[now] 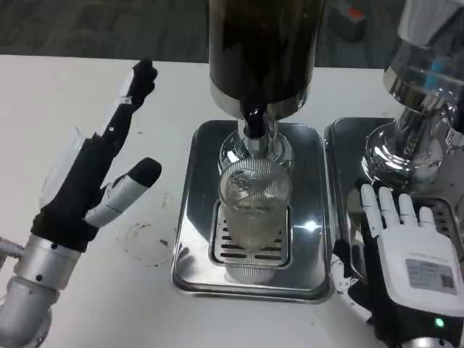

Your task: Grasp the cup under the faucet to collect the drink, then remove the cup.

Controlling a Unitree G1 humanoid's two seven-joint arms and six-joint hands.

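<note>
Standing upright, mouth up, clear ribbed cup (255, 210) sat on slotted grate of steel drip tray (190, 239), directly beneath black faucet (253, 119) of dark dispenser (262, 43). Left hand (90, 185) hovered well left of tray, fingers spread, empty. Right hand (406, 257) lay flat, fingers apart, by second tray (341, 156); grey label on its back unreadable. Second dispenser (417, 80) was cut off at frame edge.

A clear ribbed cup (255, 206) stands on a shiny silver tray (190, 239) under the dark dispenser (264, 43).
</note>
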